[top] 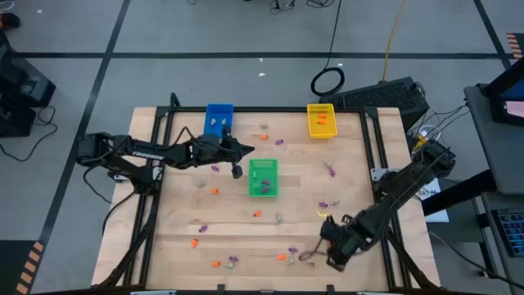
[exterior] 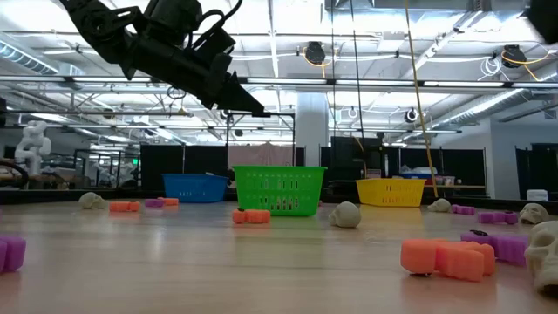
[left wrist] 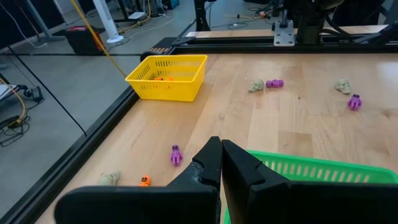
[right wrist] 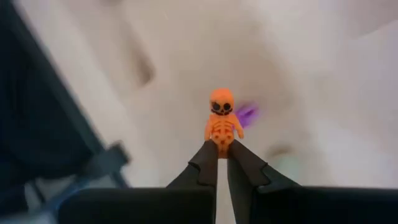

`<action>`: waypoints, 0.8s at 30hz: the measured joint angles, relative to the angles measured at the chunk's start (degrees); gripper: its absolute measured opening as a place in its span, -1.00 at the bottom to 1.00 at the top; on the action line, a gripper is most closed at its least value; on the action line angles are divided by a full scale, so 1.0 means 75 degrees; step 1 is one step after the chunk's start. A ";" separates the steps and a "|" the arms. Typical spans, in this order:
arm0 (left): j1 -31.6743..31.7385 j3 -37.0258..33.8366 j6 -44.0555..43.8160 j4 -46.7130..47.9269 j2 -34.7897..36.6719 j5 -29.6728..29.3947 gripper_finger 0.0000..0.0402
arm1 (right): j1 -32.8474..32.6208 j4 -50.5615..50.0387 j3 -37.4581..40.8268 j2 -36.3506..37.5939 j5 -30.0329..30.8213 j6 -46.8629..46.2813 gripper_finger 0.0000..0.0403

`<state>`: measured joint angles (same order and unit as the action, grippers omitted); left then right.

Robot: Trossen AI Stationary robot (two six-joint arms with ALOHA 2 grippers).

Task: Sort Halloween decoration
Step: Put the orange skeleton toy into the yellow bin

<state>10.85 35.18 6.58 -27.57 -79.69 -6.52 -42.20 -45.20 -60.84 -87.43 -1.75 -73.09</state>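
Small orange, purple and pale trinkets lie scattered on the wooden table [top: 246, 238], such as an orange one [top: 213, 191] and a purple one [top: 278, 141]. My right gripper [right wrist: 222, 155] is near the table's near right corner [top: 327, 236], shut on an orange skeleton figure [right wrist: 221, 118]. My left gripper [top: 246, 149] hangs shut and empty in the air just beyond the green tray's [top: 263, 177] far left corner; it also shows in the low view [exterior: 253, 109] and in its own wrist view [left wrist: 222, 152]. My right gripper pinches the orange skeleton's legs [right wrist: 219, 144] between its two fingertips. The body and head stick out past the tips. The fingers point steeply down from above. The figure is lifted clear of the table, which shows blurred beneath it.
A blue tray [top: 219, 117] and a yellow tray [top: 321, 120] stand at the table's far edge; the yellow one holds orange pieces. The green tray in the middle holds a few pieces. A purple trinket [right wrist: 247, 114] lies on the table under the held figure.
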 joint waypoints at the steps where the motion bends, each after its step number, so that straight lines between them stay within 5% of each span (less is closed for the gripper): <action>1: 0.0000 0.0000 -0.0007 0.0000 0.0002 0.0000 -0.95 | 0.0173 -0.0196 -0.0039 0.0143 0.0108 0.0071 -0.98; 11: 0.0000 0.0000 -0.0027 -0.0064 -0.0001 0.0000 -0.95 | 0.2795 -0.1866 -0.0067 0.1444 0.1013 0.2268 -0.98; 24: 0.0000 0.0000 -0.0030 -0.0061 -0.0001 0.0000 -0.95 | 0.8935 -0.1089 -0.0067 0.1307 0.1258 0.7610 -0.98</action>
<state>10.85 35.18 6.35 -28.03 -79.70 -6.52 24.81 -53.37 -61.34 -77.63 7.68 -16.02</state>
